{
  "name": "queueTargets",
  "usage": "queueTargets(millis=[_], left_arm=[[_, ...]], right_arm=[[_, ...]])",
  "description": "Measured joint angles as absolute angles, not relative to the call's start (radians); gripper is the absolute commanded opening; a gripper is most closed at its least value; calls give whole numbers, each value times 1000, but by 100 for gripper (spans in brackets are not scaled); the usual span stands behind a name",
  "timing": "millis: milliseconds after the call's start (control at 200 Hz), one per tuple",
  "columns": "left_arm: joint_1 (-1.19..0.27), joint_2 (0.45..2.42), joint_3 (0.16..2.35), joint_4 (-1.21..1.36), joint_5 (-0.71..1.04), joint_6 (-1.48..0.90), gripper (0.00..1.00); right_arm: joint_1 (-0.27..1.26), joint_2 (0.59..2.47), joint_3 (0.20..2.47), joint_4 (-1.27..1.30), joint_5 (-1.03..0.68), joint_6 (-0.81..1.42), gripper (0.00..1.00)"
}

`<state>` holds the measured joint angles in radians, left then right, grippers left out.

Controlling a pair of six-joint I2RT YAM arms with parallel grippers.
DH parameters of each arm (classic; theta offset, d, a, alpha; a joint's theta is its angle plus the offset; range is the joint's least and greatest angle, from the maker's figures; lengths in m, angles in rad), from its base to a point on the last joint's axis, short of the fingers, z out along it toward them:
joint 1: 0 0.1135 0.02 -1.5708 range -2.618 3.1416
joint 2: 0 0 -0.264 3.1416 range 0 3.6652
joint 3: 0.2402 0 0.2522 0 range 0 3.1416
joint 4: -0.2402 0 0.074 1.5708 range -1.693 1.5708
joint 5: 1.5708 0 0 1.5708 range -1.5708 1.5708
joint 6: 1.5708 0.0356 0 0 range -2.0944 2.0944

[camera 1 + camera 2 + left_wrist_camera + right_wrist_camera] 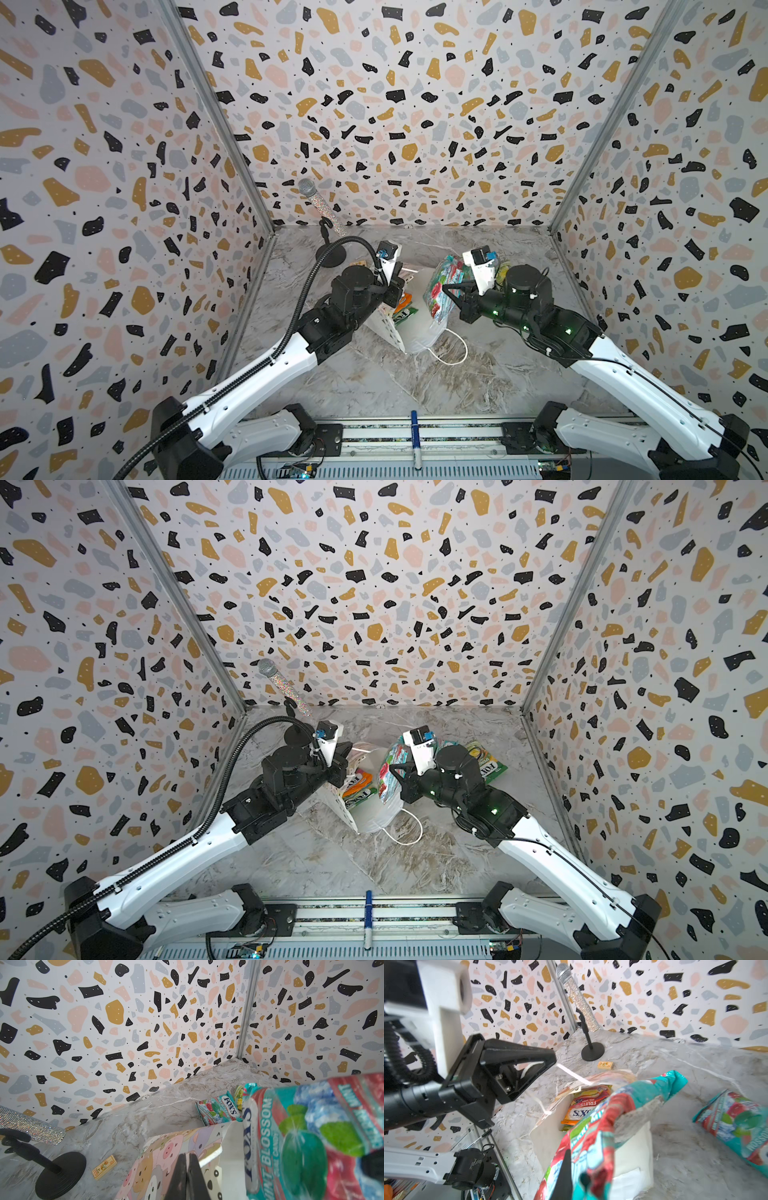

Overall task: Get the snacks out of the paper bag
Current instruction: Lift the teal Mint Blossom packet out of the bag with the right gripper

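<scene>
The right gripper (448, 291) has its fingers pinched tight on a teal-red Mint Blossom packet (434, 299), taking it by one long edge so it hangs above the mouth of the paper bag (419, 336). The packet's long axis runs away from the robot's base toward the back wall, and it is bent and crumpled at the far end.

The left gripper (187, 1174) has its fingers pressed together on the bag's cord handle above the rim, with the printed outside on one side and the white inside on the other. The wrist view is blurred there, but I take it for the cord rather than the rim.

The bag leans over with its mouth open and its other cord handle (455, 353) on the tabletop (374, 382). An orange packet (587, 1103) lies inside, over something green.

Beyond the bag, a second teal-red packet (737, 1126) and a yellow-green packet (488, 758) lie flat near the right wall. The near tabletop is bare and open. The microphone stand (592, 1051) and a small wooden block (605, 1065) stand close together, in the far left corner.
</scene>
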<state>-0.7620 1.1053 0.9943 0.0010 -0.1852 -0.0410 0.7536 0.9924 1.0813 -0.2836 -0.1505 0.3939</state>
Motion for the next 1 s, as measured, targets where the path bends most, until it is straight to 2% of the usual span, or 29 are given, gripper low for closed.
queueTargets(millis=[315,521,711,1001], left_arm=[[-762,1105,994,1,-183,-41,0],[-762,1105,994,1,-178,-41,0],[-762,1105,994,1,-175,-41,0],[-762,1105,994,1,-174,-41,0]], right_arm=[[545,912,1081,-341,-168,381,0],[393,925,992,-348,-193,356,0],[325,1005,887,-344,-246,331,0],[311,1201,803,-194,-443,347,0]])
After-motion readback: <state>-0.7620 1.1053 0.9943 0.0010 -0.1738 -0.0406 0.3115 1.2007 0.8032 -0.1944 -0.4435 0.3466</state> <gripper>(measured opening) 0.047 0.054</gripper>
